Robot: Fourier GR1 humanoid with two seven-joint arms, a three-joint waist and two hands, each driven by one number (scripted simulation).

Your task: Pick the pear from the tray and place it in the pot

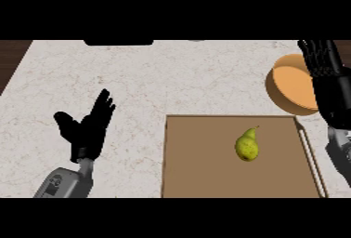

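Note:
A yellow-green pear [247, 145] lies on the brown tray [198, 162], right of the tray's middle, stem pointing away from me. The orange pot [291, 93] stands beyond the tray's far right corner, partly hidden by my right arm. My right hand [321, 58] reaches up along the right edge, fingers straight, over the pot's right side and well apart from the pear. On the left, my left hand [87, 126] rests open above the counter with its fingers up.
The pale marbled counter [171, 79] spreads between the hands. A dark object [118, 42] sits at the counter's far edge. Dark wood shows beyond the counter's left corner.

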